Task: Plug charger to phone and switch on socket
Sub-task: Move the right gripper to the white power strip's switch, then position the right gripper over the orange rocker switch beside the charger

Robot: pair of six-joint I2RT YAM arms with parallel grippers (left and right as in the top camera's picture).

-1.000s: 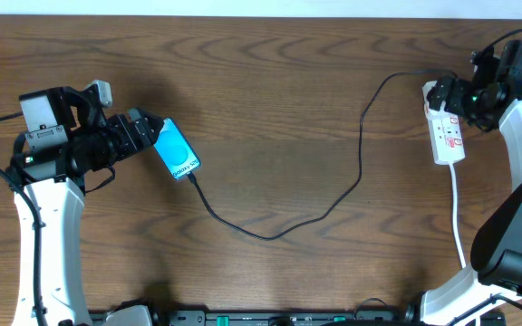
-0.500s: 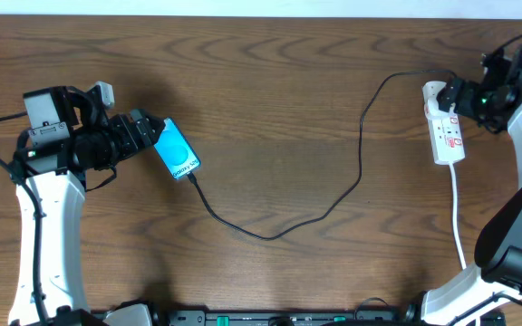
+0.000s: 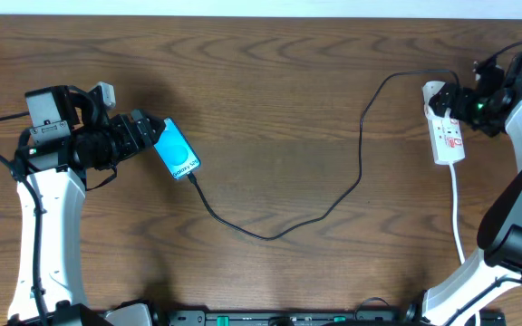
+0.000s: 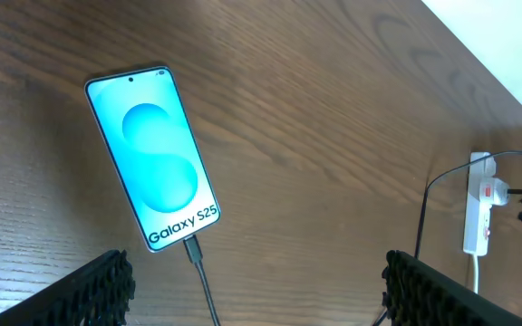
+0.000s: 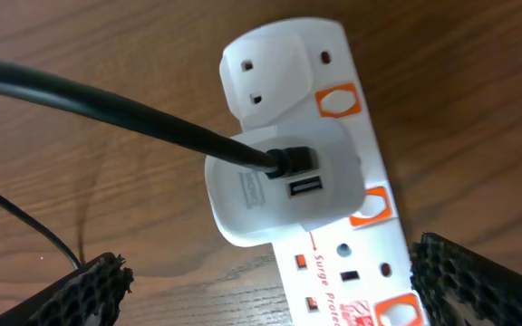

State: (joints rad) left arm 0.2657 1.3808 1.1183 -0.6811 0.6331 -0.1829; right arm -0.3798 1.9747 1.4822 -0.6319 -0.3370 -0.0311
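**Overhead.** The phone (image 3: 178,152) lies face-up and slantwise on the counter (image 3: 270,81); I take it as my reference. The left hand (image 3: 149,132) sits at the phone's upper end, spread wide and gripping nothing. I judge it is parked there to check any sliding of the phone. The charger (image 3: 361,154) leaves the phone's lower end, sags in a loose loop, and climbs to the socket (image 3: 446,134), which lies well apart from the phone across the counter. The right hand (image 3: 458,100) hovers at the socket end where the charger enters, spread fully and empty.

**Left wrist.** The fingers (image 4: 80,290) frame the lower corners with bare wood between them, and the phone lies ahead of them, untouched. The charger's tip sits in the phone's bottom edge and looks fully seated, so I read the plugging step as done. The socket shows small, far beyond the phone.

**Right wrist.** The phone is out of view. The charger's end enters a white adapter (image 5: 270,195) seated in the socket. Orange-red switches (image 5: 338,100) run along one side of the socket, and I cannot tell whether any is on. This hand's fingers flank the scene without contact. I judge it hangs open here because what remains is a fingertip press on the switch beside the adapter, not a grasp.
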